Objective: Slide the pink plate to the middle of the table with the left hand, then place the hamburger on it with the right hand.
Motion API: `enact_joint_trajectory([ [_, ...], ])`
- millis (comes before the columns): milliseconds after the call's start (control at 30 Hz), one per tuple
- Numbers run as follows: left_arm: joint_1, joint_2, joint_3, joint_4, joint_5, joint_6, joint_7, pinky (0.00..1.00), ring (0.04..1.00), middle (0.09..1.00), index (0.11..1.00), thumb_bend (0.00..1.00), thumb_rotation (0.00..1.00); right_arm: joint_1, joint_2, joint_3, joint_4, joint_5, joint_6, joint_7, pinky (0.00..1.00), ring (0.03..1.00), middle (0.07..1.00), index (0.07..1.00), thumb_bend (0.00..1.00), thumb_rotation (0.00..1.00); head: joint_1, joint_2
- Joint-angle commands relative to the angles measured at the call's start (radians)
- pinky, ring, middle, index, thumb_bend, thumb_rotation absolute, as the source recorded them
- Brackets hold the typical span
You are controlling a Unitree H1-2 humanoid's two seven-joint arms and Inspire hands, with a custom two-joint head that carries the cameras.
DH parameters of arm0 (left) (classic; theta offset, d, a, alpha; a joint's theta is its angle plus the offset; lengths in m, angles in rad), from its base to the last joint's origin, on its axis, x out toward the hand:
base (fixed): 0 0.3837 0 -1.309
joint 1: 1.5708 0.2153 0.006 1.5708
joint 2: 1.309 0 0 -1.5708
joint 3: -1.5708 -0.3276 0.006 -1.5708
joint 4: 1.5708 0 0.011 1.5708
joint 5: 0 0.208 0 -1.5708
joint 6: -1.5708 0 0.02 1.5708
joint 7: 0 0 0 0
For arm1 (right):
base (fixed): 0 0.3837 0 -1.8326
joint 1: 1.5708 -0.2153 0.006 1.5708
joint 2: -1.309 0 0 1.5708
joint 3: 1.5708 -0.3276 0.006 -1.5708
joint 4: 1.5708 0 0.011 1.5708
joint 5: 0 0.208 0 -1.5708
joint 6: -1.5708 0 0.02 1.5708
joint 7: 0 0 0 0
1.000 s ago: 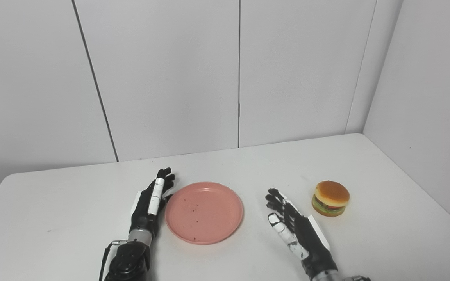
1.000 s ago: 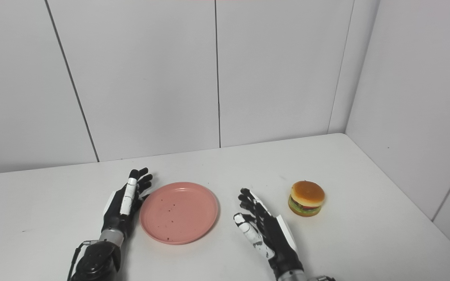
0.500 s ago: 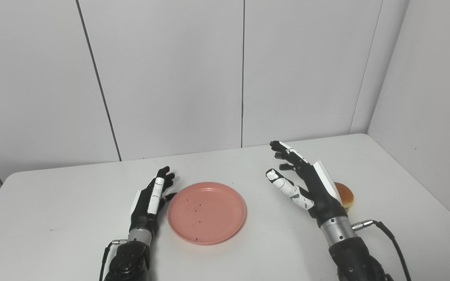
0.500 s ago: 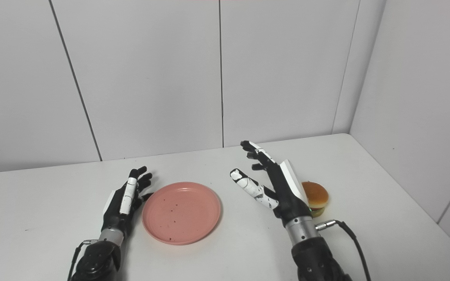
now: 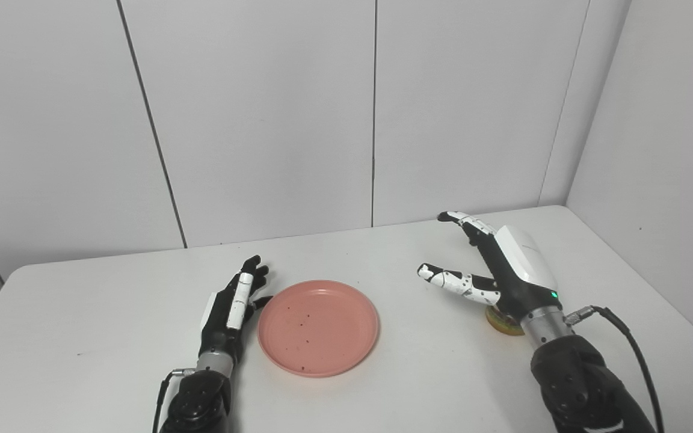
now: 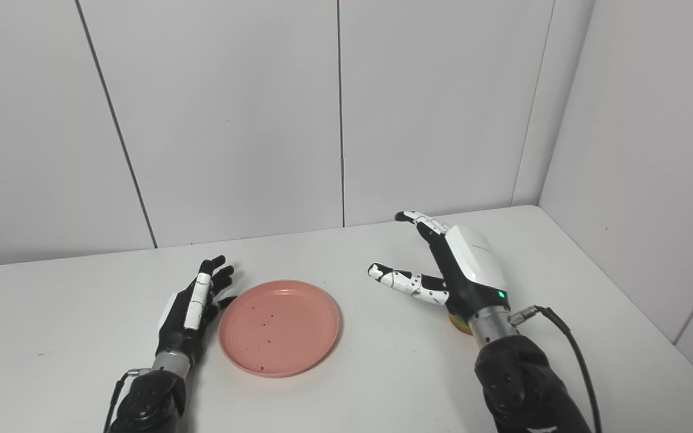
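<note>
A: What is hidden at centre right?
B: The hamburger [image 5: 502,321]; the raised right hand [image 5: 506,270] covers all but its lower edge.
A: What is cut off?
B: Both forearms at the bottom edge, and the surface [image 5: 82,337] at lower left and lower right.

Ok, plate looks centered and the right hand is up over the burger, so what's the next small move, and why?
Probably lower the right hand onto the hamburger and close on it. That hand is open, fingers spread, holding nothing, and hides most of the hamburger. The pink plate sits empty near mid-table, with the left hand open beside its left rim.
</note>
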Motion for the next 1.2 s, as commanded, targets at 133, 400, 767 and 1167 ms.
enact_joint_trajectory([
  [133,-0.036,0.025,0.001,0.027,0.009,-0.006,0.011,0.90,0.898,0.867,0.857,0.83,0.95,-0.028,-0.066,0.009,0.031,-0.136,0.003,-0.031,0.79,0.856,0.853,0.806,0.81,0.82,-0.003,-0.001],
  [400,-0.040,0.028,0.001,0.034,0.005,-0.006,0.003,0.89,0.896,0.867,0.857,0.84,0.94,-0.016,-0.086,-0.007,0.102,-0.185,0.008,-0.049,0.84,0.871,0.852,0.803,0.82,0.80,-0.015,-0.002],
  [767,-0.044,0.028,0.003,0.038,0.001,-0.006,-0.004,0.93,0.907,0.869,0.853,0.83,0.94,-0.031,-0.105,0.011,0.207,-0.234,0.003,-0.091,0.80,0.840,0.839,0.799,0.81,0.80,-0.013,-0.002],
  [1167,-0.028,0.029,-0.002,0.011,0.008,0.010,-0.001,0.93,0.907,0.875,0.857,0.84,0.95,-0.071,-0.120,0.021,0.355,-0.208,-0.019,-0.145,0.77,0.839,0.836,0.792,0.79,0.75,-0.004,0.003],
])
